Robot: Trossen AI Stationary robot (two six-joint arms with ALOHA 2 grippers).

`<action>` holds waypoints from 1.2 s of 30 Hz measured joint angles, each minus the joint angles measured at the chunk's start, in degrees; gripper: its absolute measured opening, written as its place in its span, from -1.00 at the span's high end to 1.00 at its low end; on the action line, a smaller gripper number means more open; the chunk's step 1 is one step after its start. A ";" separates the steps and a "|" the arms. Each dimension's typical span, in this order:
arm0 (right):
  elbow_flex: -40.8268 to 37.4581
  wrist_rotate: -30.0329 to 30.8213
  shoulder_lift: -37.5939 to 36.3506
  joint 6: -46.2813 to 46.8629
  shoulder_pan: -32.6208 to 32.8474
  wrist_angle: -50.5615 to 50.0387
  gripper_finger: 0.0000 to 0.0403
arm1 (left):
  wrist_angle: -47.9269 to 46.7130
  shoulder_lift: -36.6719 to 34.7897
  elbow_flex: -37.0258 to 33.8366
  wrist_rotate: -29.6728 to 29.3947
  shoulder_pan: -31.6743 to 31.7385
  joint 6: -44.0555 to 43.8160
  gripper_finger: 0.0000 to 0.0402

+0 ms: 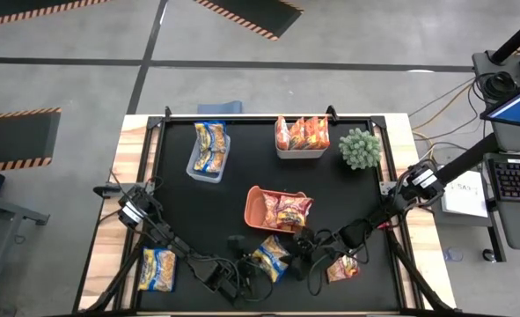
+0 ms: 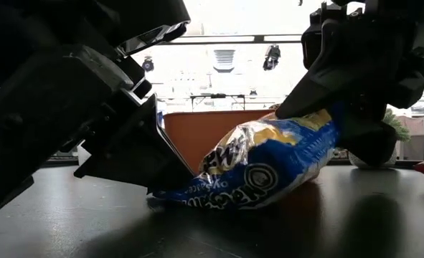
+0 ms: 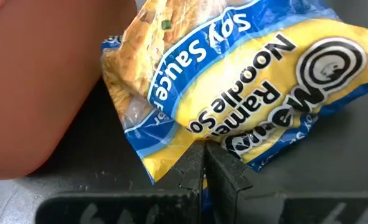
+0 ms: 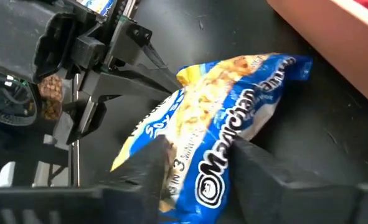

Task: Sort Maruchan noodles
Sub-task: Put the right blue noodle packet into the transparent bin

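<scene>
A blue-and-yellow noodle packet (image 1: pixel 271 258) lies tilted near the table's near edge, just in front of the orange bin (image 1: pixel 258 207). My left gripper (image 1: pixel 238 271) is at its left end and my right gripper (image 1: pixel 305 249) at its right end, and both are shut on it. The packet also shows in the low view (image 2: pixel 258 168), the left wrist view (image 3: pixel 233 81) and the right wrist view (image 4: pixel 215 130). Another blue-and-yellow packet (image 1: pixel 158 269) lies flat at the near left. A red packet (image 1: pixel 343 269) lies at the near right. My left gripper pinches the packet's edge (image 3: pixel 199 146) between its two closed fingers, coming nearly level from the table's left. That low end (image 2: pixel 170 195) rests on the table. My right gripper has the packet's raised end (image 4: pixel 199 168) between its two fingers (image 4: pixel 258 165), coming slanting down from the right. That end (image 2: pixel 308 125) is lifted off the table, so the packet slopes down toward my left gripper.
The orange bin holds red packets (image 1: pixel 292 211). A clear bin (image 1: pixel 208 150) with blue-and-yellow packets stands at the far left. A white bin (image 1: pixel 302 136) with orange packets stands at the far middle, and a small green plant (image 1: pixel 359 148) beside it.
</scene>
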 joint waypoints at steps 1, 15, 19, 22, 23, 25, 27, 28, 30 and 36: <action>0.00 0.08 0.00 -0.19 0.00 0.07 0.29 | 0.06 0.00 0.00 -0.10 -0.03 0.00 1.00; -0.02 -0.30 -1.27 -3.20 0.04 0.54 0.62 | -4.48 -3.83 -0.02 -3.70 -2.50 3.02 1.00; -0.04 -0.22 -2.33 -4.53 0.04 0.74 0.66 | -9.55 -7.45 -0.02 -9.36 -4.44 3.27 1.00; -0.04 0.09 -2.70 -5.40 0.04 1.03 0.74 | -12.77 -10.32 -0.02 -13.10 -5.76 3.25 1.00; -0.04 0.14 -2.85 -5.86 0.04 1.09 0.77 | -13.42 -11.26 -0.02 -14.13 -6.07 3.36 1.00; -0.04 0.19 -3.28 -6.37 0.04 1.11 0.81 | -14.21 -13.05 -0.02 -16.22 -6.66 4.63 1.00; -0.04 0.20 -3.69 -6.65 0.04 1.33 0.83 | -14.17 -14.71 -0.02 -17.30 -7.00 7.18 1.00; -0.04 0.19 -3.87 -6.89 0.04 1.39 0.83 | -14.18 -15.55 -0.02 -17.79 -7.12 8.46 1.00; -0.04 0.19 -3.97 -7.28 0.04 2.14 0.83 | -14.18 -17.07 -0.02 -18.69 -7.22 11.29 1.00; -0.04 0.19 -5.77 -8.74 0.04 2.68 0.83 | -15.42 -21.87 -0.02 -24.36 -7.19 20.50 1.00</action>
